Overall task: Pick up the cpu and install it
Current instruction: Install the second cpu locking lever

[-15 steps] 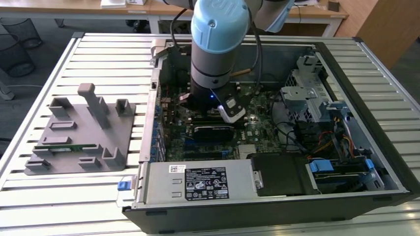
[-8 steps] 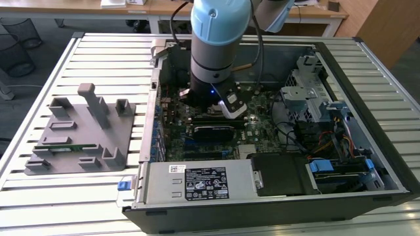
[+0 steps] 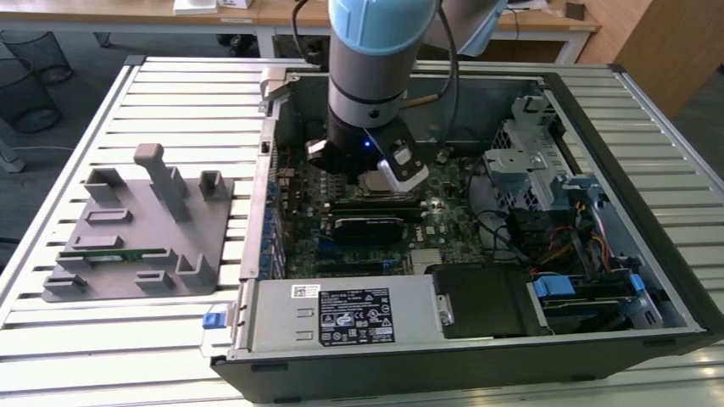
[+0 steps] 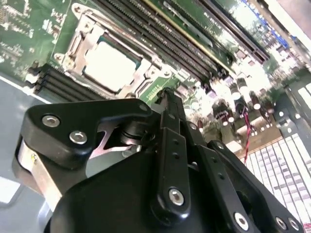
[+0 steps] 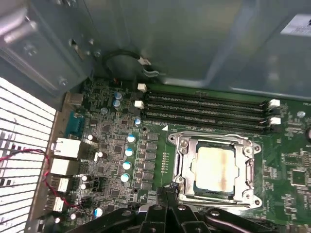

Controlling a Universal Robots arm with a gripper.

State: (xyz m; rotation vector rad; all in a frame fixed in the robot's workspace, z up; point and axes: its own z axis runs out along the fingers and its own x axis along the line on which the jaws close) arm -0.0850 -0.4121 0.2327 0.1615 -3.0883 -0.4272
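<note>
In the exterior view, a grey holder tray [image 3: 136, 229] sits at left; the gripper [image 3: 374, 174] hangs at centre inside the open computer case [image 3: 633, 280]. In the first wrist view, the cpu [image 5: 215, 167] lies in its socket frame [image 5: 181, 162] at lower right, gripper fingers [image 5: 167, 201] pinched together, grasping nothing, just beside it. The chip looks light, stiff and fragile, best held by opposite edges. Memory slots [image 5: 204, 109] crowd close.

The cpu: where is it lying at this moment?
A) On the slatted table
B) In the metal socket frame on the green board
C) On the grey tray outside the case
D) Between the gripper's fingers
B: the cpu sits inside the socket frame in both wrist views.
</note>
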